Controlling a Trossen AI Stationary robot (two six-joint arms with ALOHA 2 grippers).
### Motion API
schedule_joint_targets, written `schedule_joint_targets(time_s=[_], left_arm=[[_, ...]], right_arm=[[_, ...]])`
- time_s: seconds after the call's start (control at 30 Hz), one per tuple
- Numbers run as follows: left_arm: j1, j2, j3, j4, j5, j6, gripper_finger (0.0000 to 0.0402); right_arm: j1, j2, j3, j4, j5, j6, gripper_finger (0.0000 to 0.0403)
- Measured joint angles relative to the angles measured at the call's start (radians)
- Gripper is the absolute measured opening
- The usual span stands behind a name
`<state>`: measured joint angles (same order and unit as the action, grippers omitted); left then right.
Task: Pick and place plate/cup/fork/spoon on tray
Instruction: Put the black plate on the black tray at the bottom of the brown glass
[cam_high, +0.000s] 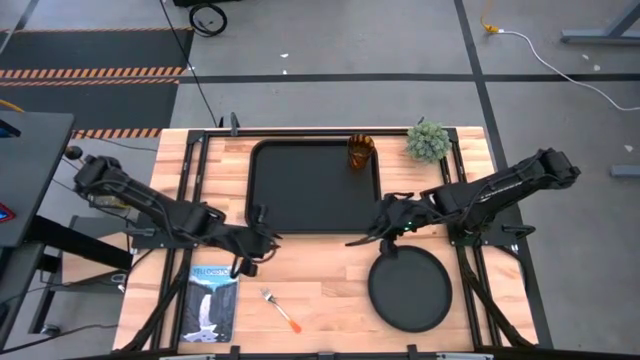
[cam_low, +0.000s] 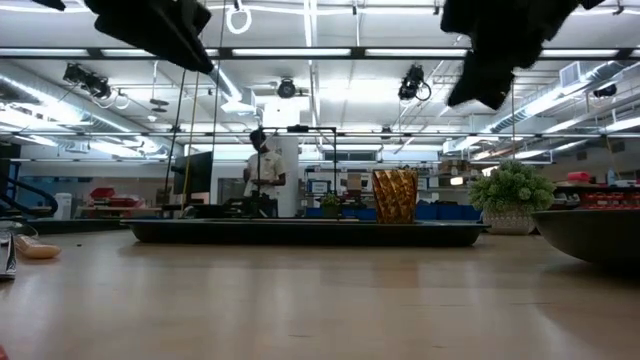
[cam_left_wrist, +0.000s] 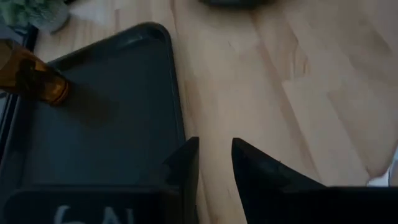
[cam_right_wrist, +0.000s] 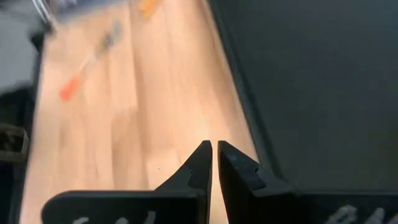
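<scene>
The wooden surface (cam_high: 320, 280) carried the tray (cam_high: 300, 190), plate (cam_high: 410, 290), fork (cam_high: 281, 309), a booklet (cam_high: 211, 302) and a small potted plant (cam_high: 427, 141).

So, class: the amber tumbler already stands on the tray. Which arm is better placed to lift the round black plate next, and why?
Probably the right. The right gripper hangs beside the round matte black plate; the left gripper sits across the table, nearer the orange-handled fork.

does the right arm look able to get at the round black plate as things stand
Probably yes: the round matte black plate lies bare on the wood just in front of the right gripper, with nothing on it or between them.
</scene>
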<state>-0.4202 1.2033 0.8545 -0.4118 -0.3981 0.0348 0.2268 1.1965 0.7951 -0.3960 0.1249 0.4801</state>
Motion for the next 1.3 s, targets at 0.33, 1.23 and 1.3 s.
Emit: schedule_joint_targets(time_s=[0.33, 1.23, 1.3], left_arm=[[0.000, -0.135, -0.167, 0.102, -0.010, -0.052, 0.0103], [-0.021, -0.506, -0.506, 0.392, -0.040, -0.102, 0.0103], [-0.027, -0.535, -0.524, 0.387, -0.045, -0.107, 0.0103]], right_arm=[[-0.045, 0.066, 0.027, -0.098, -0.115, 0.015, 0.0032], [-0.078, 0.094, 0.161, -0.640, -0.184, 0.008, 0.0123], [-0.078, 0.082, 0.161, -0.639, -0.180, 0.008, 0.0122]])
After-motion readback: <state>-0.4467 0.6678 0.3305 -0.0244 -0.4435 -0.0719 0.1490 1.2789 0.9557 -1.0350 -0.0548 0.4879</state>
